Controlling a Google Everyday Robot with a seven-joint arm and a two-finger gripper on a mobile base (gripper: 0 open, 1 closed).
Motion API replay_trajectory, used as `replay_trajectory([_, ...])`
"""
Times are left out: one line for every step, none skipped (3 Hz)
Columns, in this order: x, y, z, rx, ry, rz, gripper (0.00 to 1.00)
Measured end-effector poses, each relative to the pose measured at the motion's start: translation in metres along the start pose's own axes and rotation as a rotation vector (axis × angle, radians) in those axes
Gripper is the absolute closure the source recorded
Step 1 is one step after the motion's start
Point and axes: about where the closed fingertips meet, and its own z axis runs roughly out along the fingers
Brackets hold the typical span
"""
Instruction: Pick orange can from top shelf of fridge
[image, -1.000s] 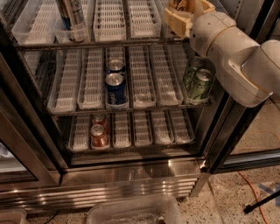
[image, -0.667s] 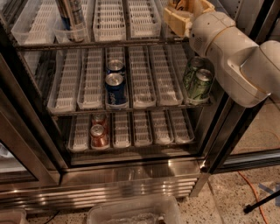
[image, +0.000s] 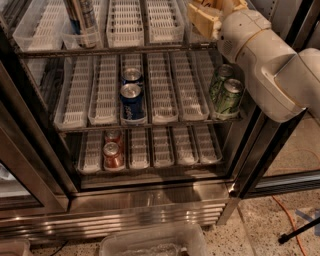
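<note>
Tan gripper (image: 212, 15) at the top shelf (image: 115, 50) (its grip unclear); two blue cans (image: 132, 99), two green cans (image: 228, 96), two red cans (image: 113, 154).

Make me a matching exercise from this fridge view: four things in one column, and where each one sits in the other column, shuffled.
Things:
1. tall slim can
2. front blue can
3. front red can
4. hand

Places:
A. bottom shelf, left part
B. right end of the top shelf
C. top shelf, left part
D. middle shelf, third lane from the left

Pairs: 1-C, 2-D, 3-A, 4-B
</note>
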Motion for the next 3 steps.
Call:
replay_trajectory([-0.006, -0.002, -0.001, 0.004, -0.025, -0.009, 1.0])
replay_trajectory([-0.012, -0.002, -0.003, 0.005, -0.042, -0.018, 1.0])
replay_trajectory([-0.018, -0.003, -0.006, 0.003, -0.059, -0.031, 1.0])
